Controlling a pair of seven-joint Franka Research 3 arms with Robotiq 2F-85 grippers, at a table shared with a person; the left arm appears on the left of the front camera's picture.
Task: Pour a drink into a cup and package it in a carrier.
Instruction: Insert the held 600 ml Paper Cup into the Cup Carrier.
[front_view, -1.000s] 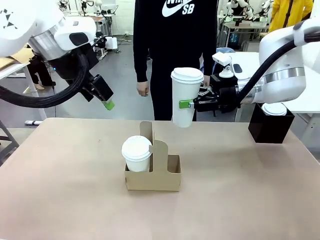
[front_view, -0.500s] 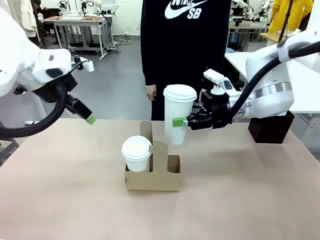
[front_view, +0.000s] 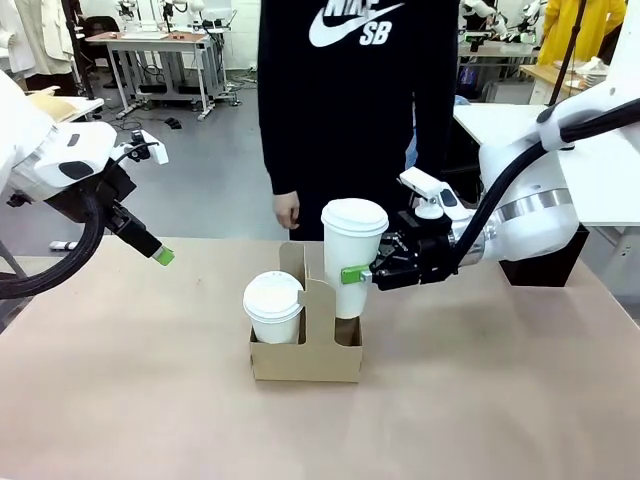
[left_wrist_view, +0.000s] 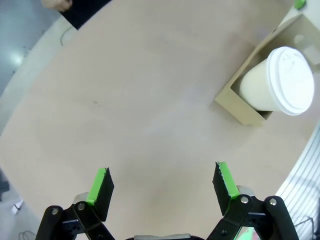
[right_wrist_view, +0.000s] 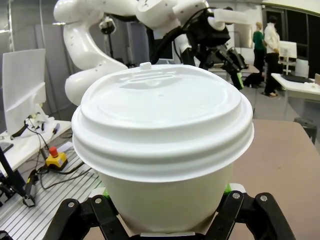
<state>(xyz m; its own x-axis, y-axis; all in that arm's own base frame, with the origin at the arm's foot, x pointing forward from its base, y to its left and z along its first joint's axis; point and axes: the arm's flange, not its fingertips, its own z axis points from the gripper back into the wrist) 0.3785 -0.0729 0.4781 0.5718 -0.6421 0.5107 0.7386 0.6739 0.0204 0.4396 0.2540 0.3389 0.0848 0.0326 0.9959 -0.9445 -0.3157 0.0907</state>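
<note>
My right gripper (front_view: 356, 272) is shut on a tall white lidded cup (front_view: 352, 255), holding it upright by its side. The cup's base is still above the right slot of the brown cardboard carrier (front_view: 305, 360). A second lidded cup (front_view: 273, 305) sits in the left slot. In the right wrist view the held cup (right_wrist_view: 162, 140) stands between my fingers (right_wrist_view: 100, 210). My left gripper (front_view: 160, 254) hangs open over the table's left side, its pads (left_wrist_view: 102, 182) wide apart above bare table. The drink is out of view.
A person (front_view: 345, 100) in a black top stands at the far edge, just behind the carrier, one hand (front_view: 287, 211) hanging. A black square box (front_view: 548, 262) stands at the back right, partly behind my right arm. The carrier's corner (left_wrist_view: 239, 102) shows in the left wrist view.
My right gripper has carried the cup leftwards and down, from above the table to above the carrier's right slot. My left arm has drawn back to the left and lower.
</note>
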